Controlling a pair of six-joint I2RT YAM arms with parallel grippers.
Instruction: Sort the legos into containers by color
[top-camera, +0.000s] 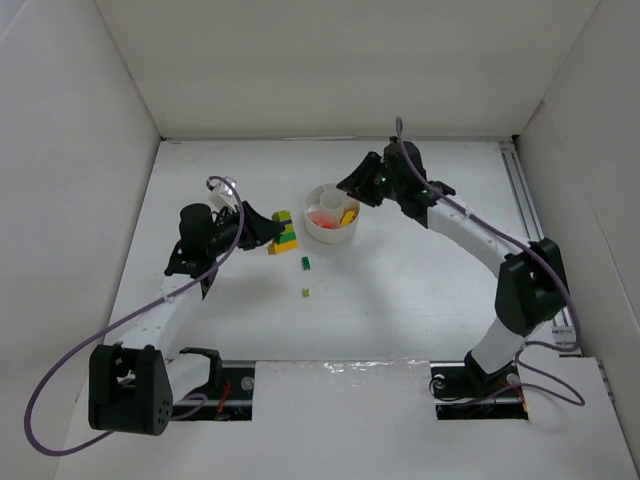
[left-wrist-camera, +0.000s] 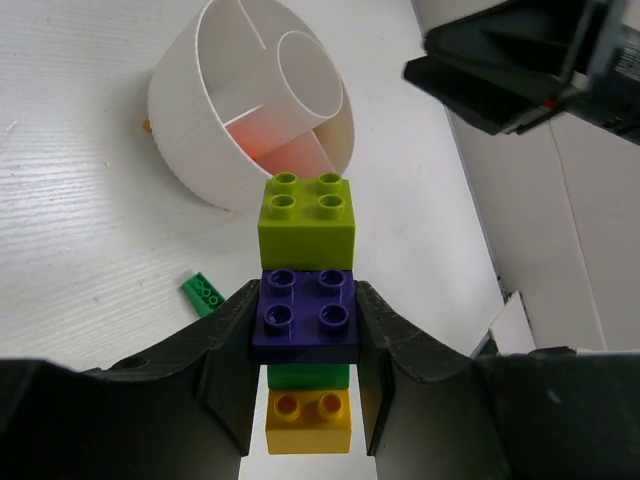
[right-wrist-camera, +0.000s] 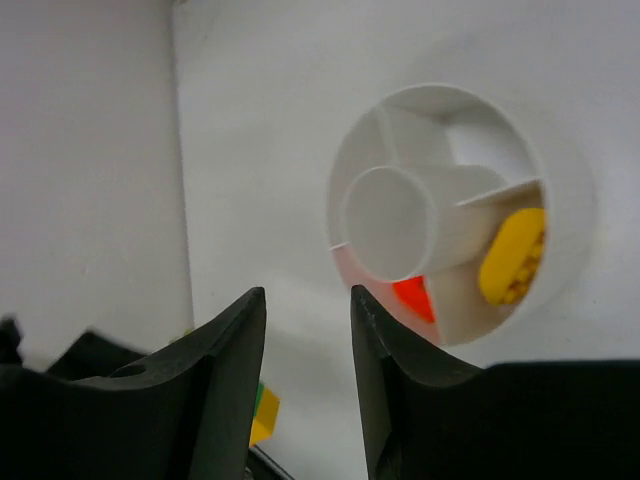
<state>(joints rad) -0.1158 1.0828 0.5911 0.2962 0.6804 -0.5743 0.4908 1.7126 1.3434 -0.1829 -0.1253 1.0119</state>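
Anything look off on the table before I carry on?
The stack of bricks in the left gripper joins four colours, so it suits no single compartment yet. Two small green bits lie loose on the table outside the dish.

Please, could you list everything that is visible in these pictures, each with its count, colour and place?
dish: one, white, round and divided, middle of the table
brick stack: one, four joined bricks (lime, purple, green, yellow), just left of the dish
green brick: one, green, loose on the table near the stack
yellow-green bit: one, very small, on the table closer to the arm bases
orange-red piece: one, inside a dish compartment
yellow piece: one, inside another dish compartment
table: one, white
walls: three, white, around the table
left gripper: one, black, shut on the brick stack at its purple brick
right gripper: one, black, open and empty, over the dish
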